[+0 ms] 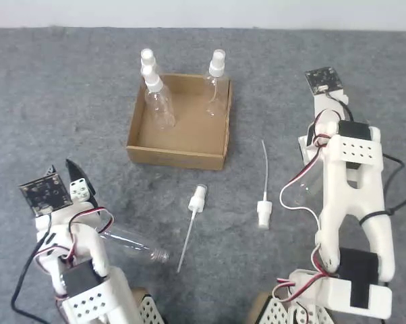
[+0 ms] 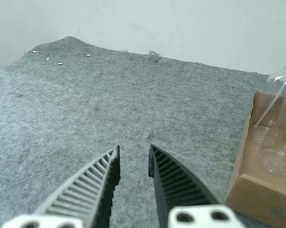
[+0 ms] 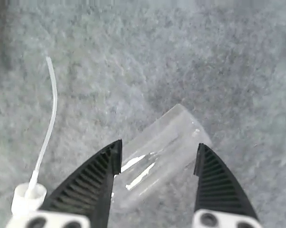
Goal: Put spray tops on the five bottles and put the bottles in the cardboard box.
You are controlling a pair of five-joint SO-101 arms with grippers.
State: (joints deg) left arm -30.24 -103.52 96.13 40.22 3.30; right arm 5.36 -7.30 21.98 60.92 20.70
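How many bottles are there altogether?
5 bottles. Three stand in the cardboard box, one lies by the left arm, one lies between the right gripper's jaws.

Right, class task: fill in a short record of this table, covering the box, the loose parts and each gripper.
Box: cardboard box, open-topped, on the grey mat
In the box: three capped bottles, upright
Loose spray tops: two lying on the mat, one in front of the box, the other nearer the right arm
Uncapped bottles: one lying by the left arm; one lying between the right gripper's fingers
Left gripper: open, empty, above the mat
Right gripper: open, straddling the bottle
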